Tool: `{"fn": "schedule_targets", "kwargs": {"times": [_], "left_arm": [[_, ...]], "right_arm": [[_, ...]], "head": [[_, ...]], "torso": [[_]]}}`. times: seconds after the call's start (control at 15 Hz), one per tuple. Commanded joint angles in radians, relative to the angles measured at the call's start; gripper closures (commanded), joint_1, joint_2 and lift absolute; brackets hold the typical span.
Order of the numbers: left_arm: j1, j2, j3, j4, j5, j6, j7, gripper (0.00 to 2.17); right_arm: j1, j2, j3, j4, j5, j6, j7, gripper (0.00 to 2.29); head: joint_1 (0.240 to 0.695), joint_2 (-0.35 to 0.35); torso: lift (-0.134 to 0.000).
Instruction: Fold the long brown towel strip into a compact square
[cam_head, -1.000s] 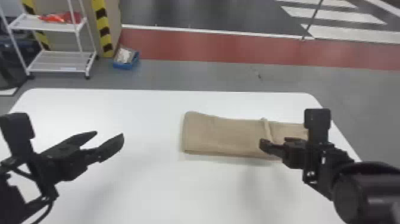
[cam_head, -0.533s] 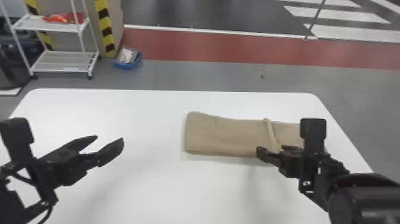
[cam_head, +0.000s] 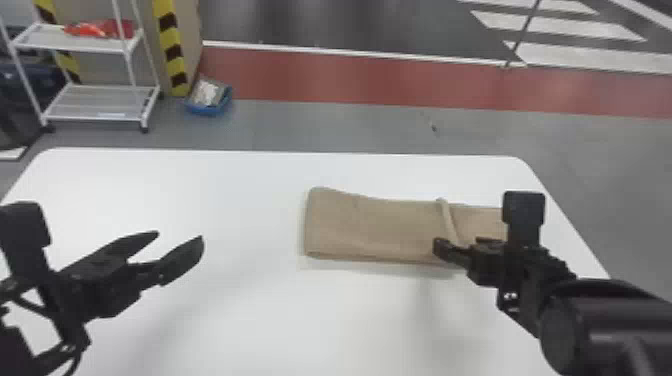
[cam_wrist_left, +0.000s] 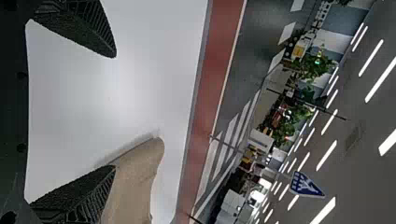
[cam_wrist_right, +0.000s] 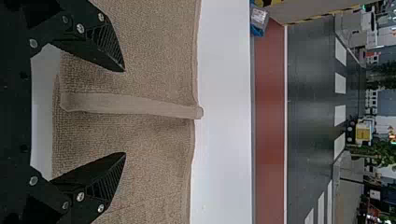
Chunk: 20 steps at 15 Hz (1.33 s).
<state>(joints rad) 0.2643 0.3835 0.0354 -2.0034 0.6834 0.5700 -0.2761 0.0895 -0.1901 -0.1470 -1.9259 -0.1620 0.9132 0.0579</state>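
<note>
Brown towel strip (cam_head: 370, 230): lies flat on the white table (cam_head: 200, 190), long side running across, in the half toward the right; shows a smooth, rounded left end near the middle of the table and a right end partly covered by the right arm. Raised ridge (cam_head: 446, 215): crosses the strip from near edge to far edge, nearer the right end, and juts slightly past the far edge in the right wrist view. Right gripper (cam_head: 457, 244): hangs over the strip beside the ridge, jaws wide apart, with one finger to each side of the ridge in the right wrist view and brown fabric visible between; cannot tell whether touching the fabric. Left gripper (cam_head: 180, 235): hangs over bare tabletop, well apart from the strip, jaws wide and holding nothing. Beyond the table: white shelf rack (cam_head: 82, 45) with red items (cam_head: 100, 29) on the upper shelf, and, just beside, a blue bin (cam_head: 209, 107) on the grey floor (cam_head: 325, 125); farther back, a red floor band (cam_head: 350, 77) and white stripes (cam_head: 555, 25) on dark ground
</note>
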Motion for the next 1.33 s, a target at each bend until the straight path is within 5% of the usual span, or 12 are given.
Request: {"fn": "schedule_targets", "kwargs": {"times": [0.0,1.27], "left_arm": [[0.004,0.002,0.001,-0.002,-0.001,0.0,0.0,0.02],[0.0,0.003,0.008,0.006,-0.002,0.0,0.0,0.02]], "right_arm": [[-0.036,-0.002,0.006,0.064,0.012,-0.018,-0.001,0.29],[-0.16,0.0,0.033,0.214,0.012,-0.043,0.016,0.54]], "head": [[0.695,-0.162],[0.695,-0.146]], "torso": [[-0.124],[-0.124]]}}
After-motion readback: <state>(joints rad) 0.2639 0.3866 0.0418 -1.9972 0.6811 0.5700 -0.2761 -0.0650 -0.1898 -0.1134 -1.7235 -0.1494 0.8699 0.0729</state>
